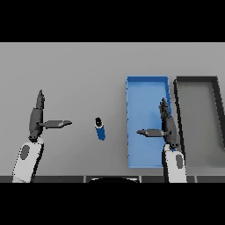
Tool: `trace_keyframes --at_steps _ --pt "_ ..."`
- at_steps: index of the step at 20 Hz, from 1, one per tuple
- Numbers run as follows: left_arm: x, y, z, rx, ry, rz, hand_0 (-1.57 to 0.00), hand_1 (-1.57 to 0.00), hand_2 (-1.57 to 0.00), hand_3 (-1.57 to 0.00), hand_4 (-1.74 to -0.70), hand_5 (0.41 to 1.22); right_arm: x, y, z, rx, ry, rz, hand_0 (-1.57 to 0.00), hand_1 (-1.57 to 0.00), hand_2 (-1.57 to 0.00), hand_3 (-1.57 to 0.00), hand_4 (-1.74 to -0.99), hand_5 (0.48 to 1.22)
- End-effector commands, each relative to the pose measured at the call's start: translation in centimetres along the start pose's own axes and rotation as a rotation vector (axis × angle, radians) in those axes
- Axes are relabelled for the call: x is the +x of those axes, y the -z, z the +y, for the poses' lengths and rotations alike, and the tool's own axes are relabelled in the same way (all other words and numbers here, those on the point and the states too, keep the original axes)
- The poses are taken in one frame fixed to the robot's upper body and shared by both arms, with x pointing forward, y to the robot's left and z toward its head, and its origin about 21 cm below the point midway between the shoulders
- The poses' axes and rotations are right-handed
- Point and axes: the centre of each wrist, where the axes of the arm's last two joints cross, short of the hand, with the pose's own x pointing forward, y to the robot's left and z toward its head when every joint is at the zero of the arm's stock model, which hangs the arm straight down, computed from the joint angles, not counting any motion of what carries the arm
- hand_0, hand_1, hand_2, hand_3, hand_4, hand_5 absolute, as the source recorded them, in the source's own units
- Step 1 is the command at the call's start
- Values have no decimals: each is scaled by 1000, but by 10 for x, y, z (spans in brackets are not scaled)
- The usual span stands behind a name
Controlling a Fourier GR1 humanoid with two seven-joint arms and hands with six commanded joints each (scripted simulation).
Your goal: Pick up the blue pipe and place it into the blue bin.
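The blue pipe [100, 128] is a short blue cylinder with a dark open end, standing upright on the grey table between my two hands. The blue bin [147, 88] is a long shallow tray to the pipe's right, with nothing inside it. My right hand [168, 125] hovers over the bin's right half, fingers straight and thumb pointing left toward the pipe, holding nothing. My left hand [36, 118] is at the left of the table, well apart from the pipe, fingers straight and thumb pointing right.
A dark grey bin [197, 80] stands right beside the blue bin, at the table's right side. The table's front edge runs just below both forearms.
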Motion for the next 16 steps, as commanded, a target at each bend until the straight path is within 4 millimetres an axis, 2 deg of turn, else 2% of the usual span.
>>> trace_keyframes --at_steps 1,6,7,9,13,16 --pt "0 0 -1 0 -1 -5 1 1 1 1 -966 593 0 0 -1 -1 0 1 1 1 1 1 -1205 629" --pt "2 2 -5 -1 -4 -6 1 1 1 1 -966 593 2 6 -5 -1 0 9 1 1 1 1 -1205 629" --pt "-3 -4 8 -114 69 -42 1 1 1 1 -966 593 8 -3 -19 30 -140 -89 1 1 1 1 -1205 629" --pt "-12 -9 27 -223 147 -59 1 1 1 1 -960 590 10 -18 -27 75 -262 -139 1 1 1 1 -1197 627" --pt "-9 -7 32 -305 158 -85 1 1 1 1 -960 594 16 -24 -27 101 -303 -132 1 1 1 1 -1206 625" --pt "-8 -17 33 -409 147 -102 1 1 1 1 -976 584 15 -23 -25 99 -319 -113 1 1 1 1 -1192 621"
